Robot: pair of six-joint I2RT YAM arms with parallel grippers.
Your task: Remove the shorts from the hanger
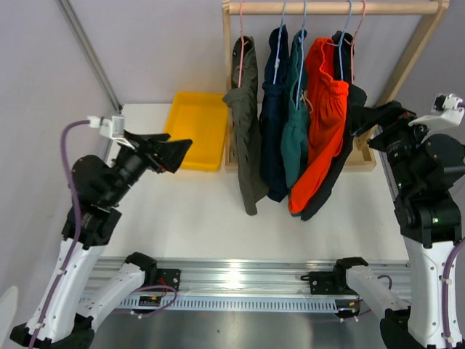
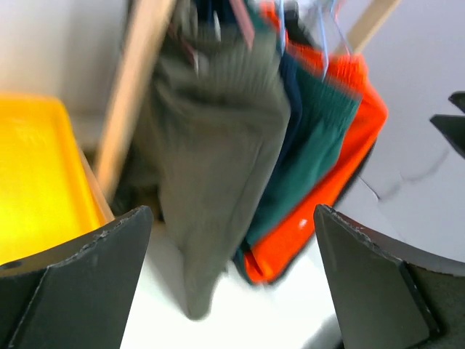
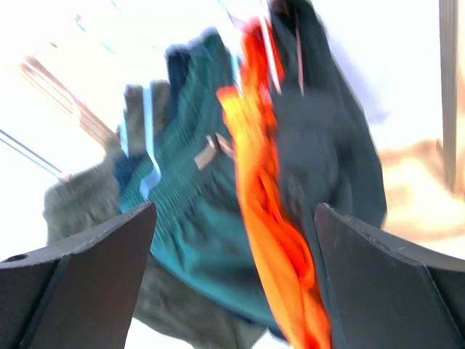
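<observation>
The limp olive-grey fabric shorts at the left end of the pale wooden rail looked light and floppy, best pinched near the waistband. The left gripper and right gripper both gaped wide, empty.

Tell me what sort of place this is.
Probably a robotics lab bench staged for laundry practice: a wooden clothes rack of hung fabric shorts, a shallow yellow plastic tray, an aluminium arm-mounting rail.
</observation>
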